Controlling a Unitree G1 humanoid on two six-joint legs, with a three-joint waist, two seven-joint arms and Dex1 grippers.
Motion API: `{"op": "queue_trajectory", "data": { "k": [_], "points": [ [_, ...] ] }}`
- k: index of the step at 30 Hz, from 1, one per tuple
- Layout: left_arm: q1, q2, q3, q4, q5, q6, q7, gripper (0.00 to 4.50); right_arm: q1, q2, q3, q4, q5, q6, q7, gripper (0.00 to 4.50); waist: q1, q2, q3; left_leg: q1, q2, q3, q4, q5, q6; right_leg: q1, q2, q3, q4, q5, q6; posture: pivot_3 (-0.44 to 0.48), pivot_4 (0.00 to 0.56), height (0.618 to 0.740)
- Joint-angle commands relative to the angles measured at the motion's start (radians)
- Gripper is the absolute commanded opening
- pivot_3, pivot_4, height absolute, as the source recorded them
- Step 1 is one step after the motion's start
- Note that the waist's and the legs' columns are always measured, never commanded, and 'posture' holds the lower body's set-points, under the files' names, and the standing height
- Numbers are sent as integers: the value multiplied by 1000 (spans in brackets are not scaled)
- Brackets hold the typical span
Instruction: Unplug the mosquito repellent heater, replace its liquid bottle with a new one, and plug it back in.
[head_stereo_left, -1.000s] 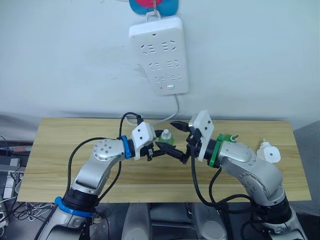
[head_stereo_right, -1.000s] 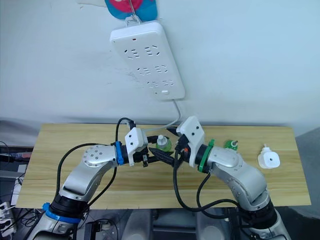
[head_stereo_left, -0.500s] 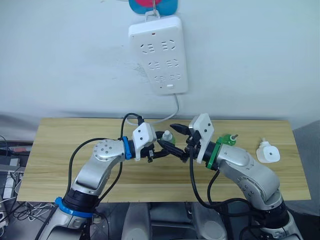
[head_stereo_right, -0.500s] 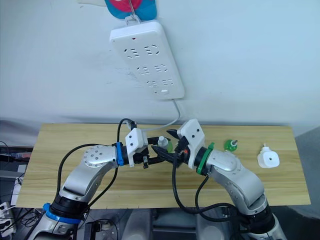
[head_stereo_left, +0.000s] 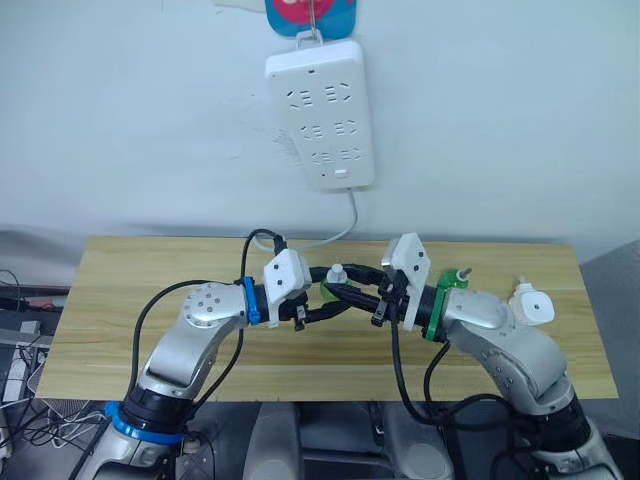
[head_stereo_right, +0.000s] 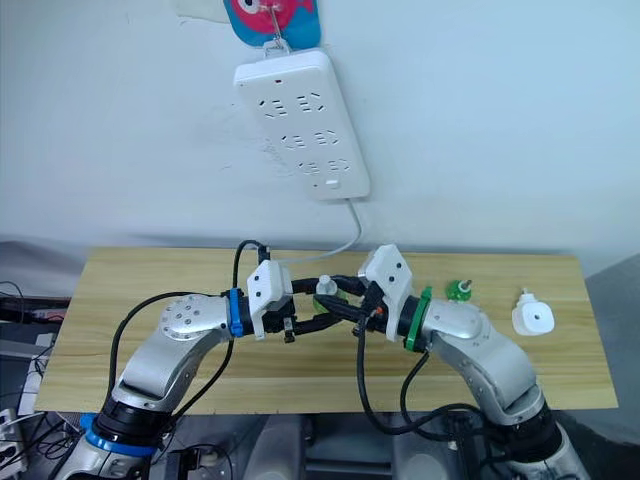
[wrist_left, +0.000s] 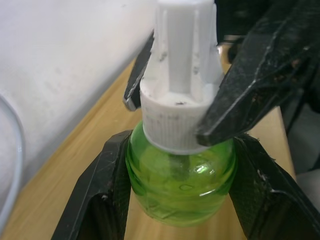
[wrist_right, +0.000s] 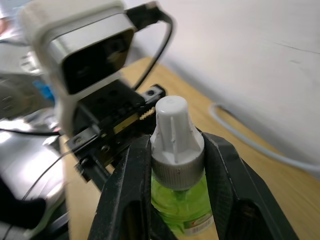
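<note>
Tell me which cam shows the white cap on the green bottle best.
The left wrist view: the white cap is close up, with the right gripper's fingers closed on its ribbed skirt, above the left gripper holding the green bottle. The right wrist view shows it smaller; the eye views show it tiny.

You see a glossy clear green plastic bottle (wrist_left: 181, 175) with a ribbed matt white cap (wrist_left: 181, 75), scuffed matt black fingers (wrist_left: 260, 75), a light wood-grain table (head_stereo_left: 120, 300), a smooth white plastic power strip (head_stereo_left: 318, 110) at upper centre.

Green bottle (wrist_left: 181, 175) sides hidden behind black fingers (wrist_left: 102, 195); label unreadable.
</note>
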Motion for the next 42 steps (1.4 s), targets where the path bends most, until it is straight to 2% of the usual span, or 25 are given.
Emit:
{"op": "queue_trajectory", "data": {
  "k": [1, 4, 6, 9, 11, 16, 21, 23, 26, 30, 35, 42],
  "points": [
    [18, 41, -54, -58, -22, -97, -146, 2267, -127, -34, 17, 110, 50, -154, 299, 1098, 0, 1, -2, 0, 0, -1, 0, 0, 0, 0, 0, 0, 0, 0, 0, -63, 290, 740],
    [16, 80, -82, -44, -7, -224, -260, 2267, -228, -40, 57, 242, 35, -266, 509, 1098, 0, 1, -3, 1, 0, -1, 0, 0, 1, 1, 1, 0, 0, 1, -1, -40, 276, 740],
    [-8, 85, -84, -17, -8, -275, -304, 2267, -287, -31, 75, 309, 40, -308, 624, 1098, 3, 2, -4, 1, 0, -1, 0, 1, 0, 1, 1, -1, 0, 0, -1, -31, 292, 740],
    [-49, 81, -82, 51, -5, -308, -343, 2267, -351, -13, 87, 395, 31, -363, 737, 1098, 7, 1, -3, 0, 0, -1, 0, 1, 0, 1, 1, -1, -1, 0, -1, -27, 317, 740],
    [-68, 75, -77, 79, -3, -312, -343, 2267, -373, -14, 81, 422, 26, -378, 773, 1098, 9, 1, -3, 0, 0, -1, 0, 1, 0, 1, 1, -2, -1, 1, -1, -30, 310, 740],
    [-75, 50, -65, 93, 6, -320, -301, 2267, -368, -101, 30, 403, 34, -342, 809, 2758, 10, 1, -3, 0, 0, -2, 0, 1, 0, 1, 1, -2, 0, 1, -1, -38, 305, 740],
    [-44, 27, -49, 69, 22, -276, -204, 2267, -279, -210, -88, 274, 72, -191, 661, 4477, 11, 1, -3, 0, 0, -3, 1, 1, 0, 1, 0, -2, 0, 1, -1, -64, 316, 740],
    [-44, 15, -39, 79, 33, -267, -162, 2267, -189, -226, -140, 176, 71, -135, 538, 4477, 9, 1, -3, 0, 0, -3, 1, 1, 0, 1, 0, -2, 0, 1, -1, -65, 320, 740],
    [-38, -2, -34, 79, 53, -248, -104, 2267, -50, -184, -169, 33, 28, -91, 323, 4477, 7, 1, -3, 0, 0, -4, 0, 0, 1, 1, 1, -2, 1, 1, -1, -73, 333, 740],
    [-32, -26, -25, 55, 52, -163, -12, 2267, 21, -44, -131, -115, -12, 18, 35, 4477, -10, 2, -3, 0, 0, -2, 1, 0, 1, 1, 1, 0, 3, 1, -1, -80, 336, 740],
    [-26, -40, -22, 26, 51, -121, 44, 2267, 26, 43, -58, -168, -52, 64, -108, 4477, -11, 2, -3, 1, 0, -5, 1, 1, 2, 1, 1, -2, 5, 1, -1, -84, 333, 740],
    [-36, -61, -8, 0, 17, -48, 86, 2267, 43, 58, -14, -151, -80, 43, -157, 4477, -1, 2, -3, 0, 0, -5, 0, 1, 2, 1, 1, -2, 3, 1, -1, -85, 337, 740]
  ]
}}
